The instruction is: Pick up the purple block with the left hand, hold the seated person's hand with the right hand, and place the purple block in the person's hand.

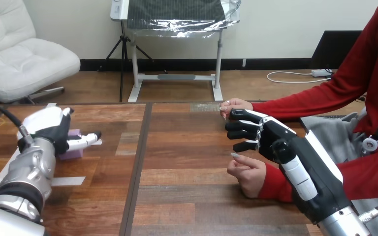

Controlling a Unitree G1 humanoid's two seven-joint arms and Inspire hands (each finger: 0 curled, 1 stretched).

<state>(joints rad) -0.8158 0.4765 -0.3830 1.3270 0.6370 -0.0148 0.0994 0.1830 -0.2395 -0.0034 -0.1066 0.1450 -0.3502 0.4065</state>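
The purple block (72, 151) lies on the wooden table (187, 196) at the left. My left hand (54, 129) sits over and against it, open, with one finger stretched to the right across the block's top; most of the block is hidden behind the hand. At the right, my right hand (270, 140) hovers open with loosely bent fingers pointing left. It is between the person's two hands. The person's upper hand (235, 104) is just above my fingertips, and I cannot tell whether they touch. The person's lower hand (248, 173) rests on the table below, loosely curled.
Strips of white tape (69, 181) lie on the table near my left arm. A dark seam (137, 167) runs down the tabletop between the two sides. The person's red sleeves (300, 108) reach in from the right.
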